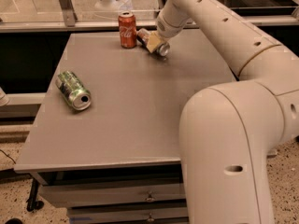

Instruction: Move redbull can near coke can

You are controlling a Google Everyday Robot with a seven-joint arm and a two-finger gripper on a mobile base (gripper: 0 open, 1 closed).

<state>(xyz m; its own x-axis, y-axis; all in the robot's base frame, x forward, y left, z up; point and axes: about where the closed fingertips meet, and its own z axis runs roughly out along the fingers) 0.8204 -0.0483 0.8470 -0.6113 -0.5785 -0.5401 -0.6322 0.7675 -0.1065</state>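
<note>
The coke can (127,29), red with white script, stands upright at the far edge of the grey table (121,120). Just right of it, my gripper (152,41) reaches down from the arm (224,36), its tan fingers (153,40) opening around the middle of the redbull can (162,48). That slim can lies tilted on its side, low at the table surface, with its silver end toward me and its far end close to the coke can. Its body is mostly hidden by the fingers.
A green-and-silver can (73,90) lies on its side at the table's left. A glass-and-metal railing (65,6) runs behind the table. Drawers (149,197) sit under the front edge. My arm's large body (233,148) fills the right foreground.
</note>
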